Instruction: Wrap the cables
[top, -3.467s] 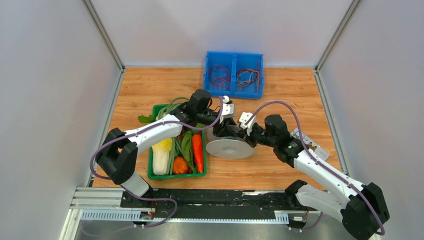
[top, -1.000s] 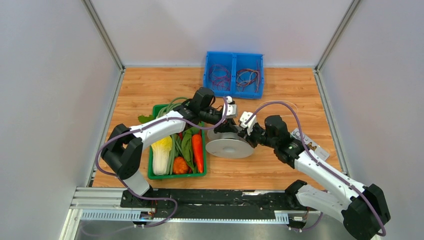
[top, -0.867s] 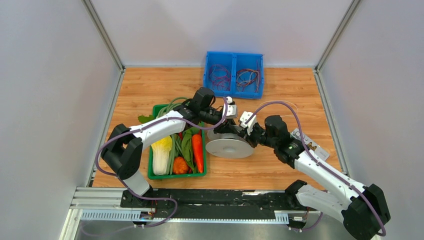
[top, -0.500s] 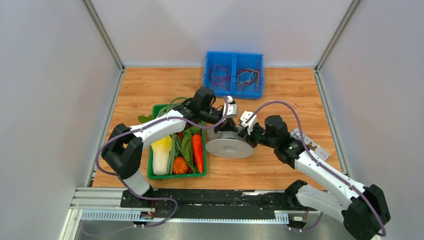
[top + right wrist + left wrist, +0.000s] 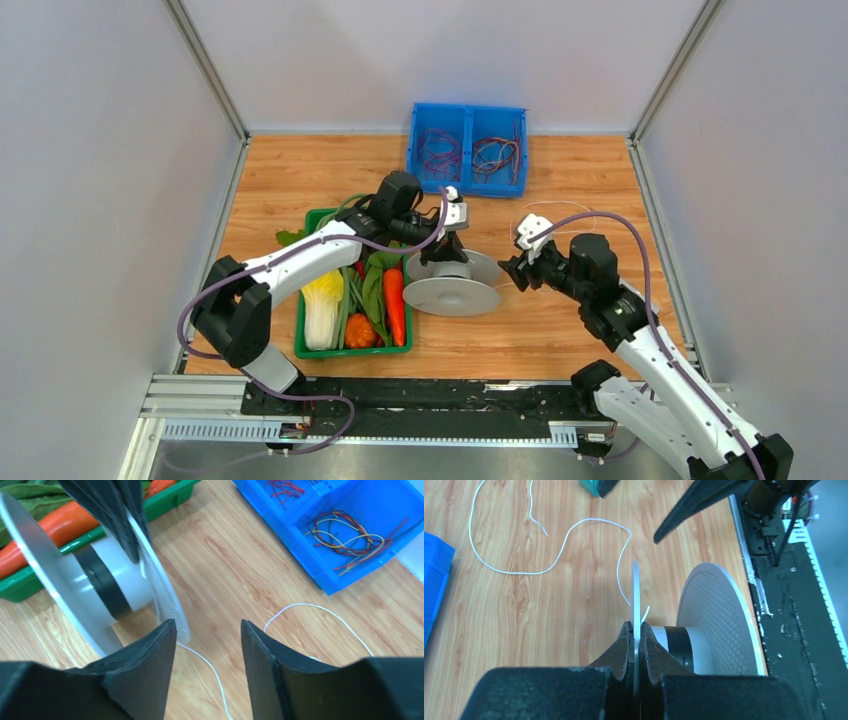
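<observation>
The pale-grey flat spool (image 5: 455, 297) stands tilted on the table beside the crate. My left gripper (image 5: 445, 248) is shut on the rim of its upper flange (image 5: 636, 587), which is pinched thin between the fingers, as the left wrist view shows around the gripper (image 5: 636, 629). The cable, a thin white wire (image 5: 514, 573), lies in loose loops on the wood to the right of the spool and runs to its hub. My right gripper (image 5: 510, 270) is open just right of the spool, holding nothing. In the right wrist view that gripper (image 5: 207, 626) hangs above the wire (image 5: 305, 604), with the spool (image 5: 75, 575) to the left.
A green crate (image 5: 352, 350) of vegetables, a carrot among them, sits directly left of the spool. A blue two-part bin (image 5: 467, 150) with small coloured wire coils stands at the back. White side walls close in the table on both sides.
My right gripper has opened, let go at the spool and drawn back to the right. My left gripper has shut on the spool's flange, and the spool has shifted slightly.
</observation>
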Controlling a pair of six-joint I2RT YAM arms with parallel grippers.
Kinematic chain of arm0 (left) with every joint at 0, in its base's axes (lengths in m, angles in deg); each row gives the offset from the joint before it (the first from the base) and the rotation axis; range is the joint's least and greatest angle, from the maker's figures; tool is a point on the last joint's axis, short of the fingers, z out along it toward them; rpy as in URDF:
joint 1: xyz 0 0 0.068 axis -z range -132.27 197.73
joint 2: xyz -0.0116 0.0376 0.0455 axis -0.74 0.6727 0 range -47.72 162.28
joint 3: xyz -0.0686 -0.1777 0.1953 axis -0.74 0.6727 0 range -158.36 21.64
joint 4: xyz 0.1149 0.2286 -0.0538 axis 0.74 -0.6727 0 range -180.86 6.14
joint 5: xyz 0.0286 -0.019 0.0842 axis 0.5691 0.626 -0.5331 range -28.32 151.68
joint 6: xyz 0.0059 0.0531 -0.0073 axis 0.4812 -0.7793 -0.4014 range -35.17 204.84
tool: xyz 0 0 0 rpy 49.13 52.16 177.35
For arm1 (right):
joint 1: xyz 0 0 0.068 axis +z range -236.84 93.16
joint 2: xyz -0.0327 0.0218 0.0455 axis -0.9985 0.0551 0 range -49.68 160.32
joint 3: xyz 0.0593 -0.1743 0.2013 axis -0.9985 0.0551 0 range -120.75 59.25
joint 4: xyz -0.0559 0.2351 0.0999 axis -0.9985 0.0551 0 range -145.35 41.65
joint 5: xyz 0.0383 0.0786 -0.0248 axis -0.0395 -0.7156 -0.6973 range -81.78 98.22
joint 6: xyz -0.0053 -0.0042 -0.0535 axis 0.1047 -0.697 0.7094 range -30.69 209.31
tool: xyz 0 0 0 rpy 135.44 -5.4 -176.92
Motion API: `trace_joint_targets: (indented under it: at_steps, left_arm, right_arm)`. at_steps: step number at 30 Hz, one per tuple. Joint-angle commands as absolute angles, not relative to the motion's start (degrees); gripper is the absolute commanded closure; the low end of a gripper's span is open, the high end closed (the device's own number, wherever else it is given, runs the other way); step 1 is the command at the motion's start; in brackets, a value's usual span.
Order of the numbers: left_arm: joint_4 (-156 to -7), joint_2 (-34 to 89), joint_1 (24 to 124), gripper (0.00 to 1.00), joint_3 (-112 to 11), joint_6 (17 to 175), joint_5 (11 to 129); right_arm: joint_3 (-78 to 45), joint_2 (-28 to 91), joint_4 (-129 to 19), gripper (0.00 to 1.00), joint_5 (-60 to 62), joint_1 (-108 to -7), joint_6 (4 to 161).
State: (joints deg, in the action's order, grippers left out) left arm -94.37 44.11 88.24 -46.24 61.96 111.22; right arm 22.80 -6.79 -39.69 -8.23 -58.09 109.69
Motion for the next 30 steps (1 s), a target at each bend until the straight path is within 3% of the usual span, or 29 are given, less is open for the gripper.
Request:
trace_joint_targets:
  at_steps: [1, 5, 12, 19, 25, 30]
  left_arm:
    - [-93.9, 37.89, 87.37, 1.0, -45.86, 63.2, 115.99]
    - [-92.56, 35.35, 86.14, 1.0, -46.3, 64.28, 119.94]
    - [-104.59, 32.71, 86.05, 1.0, -48.85, 52.24, 122.23]
    - [-106.89, 29.98, 86.14, 1.0, -48.41, 49.77, 122.23]
    - [-107.33, 28.66, 86.14, 1.0, -47.88, 50.29, 121.18]
    - [-105.22, 27.34, 86.14, 1.0, -47.79, 52.75, 119.95]
  right_arm:
    - [21.1, -9.34, -32.78, 0.41, -10.49, -60.9, 112.77]
    - [23.38, -9.78, -29.87, 0.34, -16.47, -64.33, 117.68]
    - [26.11, -3.82, -28.19, 0.14, -24.55, -67.76, 128.59]
    - [25.06, 8.04, -31.09, 0.15, -29.04, -69.26, 130.88]
    - [22.86, 16.84, -30.48, 0.34, -30.54, -71.81, 132.63]
    - [22.77, 19.04, -30.74, 0.75, -28.17, -72.42, 134.93]
